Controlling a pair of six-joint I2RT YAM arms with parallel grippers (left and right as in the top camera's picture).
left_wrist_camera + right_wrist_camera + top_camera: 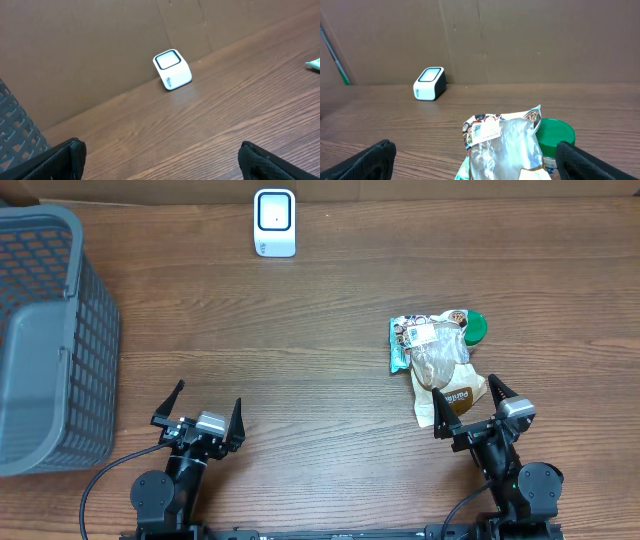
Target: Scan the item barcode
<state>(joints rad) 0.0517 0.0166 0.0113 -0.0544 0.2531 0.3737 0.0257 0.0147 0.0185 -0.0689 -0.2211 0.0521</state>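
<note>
Soft, even light is falling from above across the table (320, 310), casting only faint shadows beside the basket (50, 330) and the scanner (274, 223). A little glare is shining off the clear bag (510, 145). My fingertips (55, 160) are showing dark and slightly blurred in the bottom corners of both wrist views; everything farther off is looking sharp.

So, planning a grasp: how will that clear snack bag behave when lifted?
The clear snack bag looks crinkled and thin, so probably floppy and light. Its glossy film may slip. Lifting it might nudge the green-lidded jar beside it.
</note>
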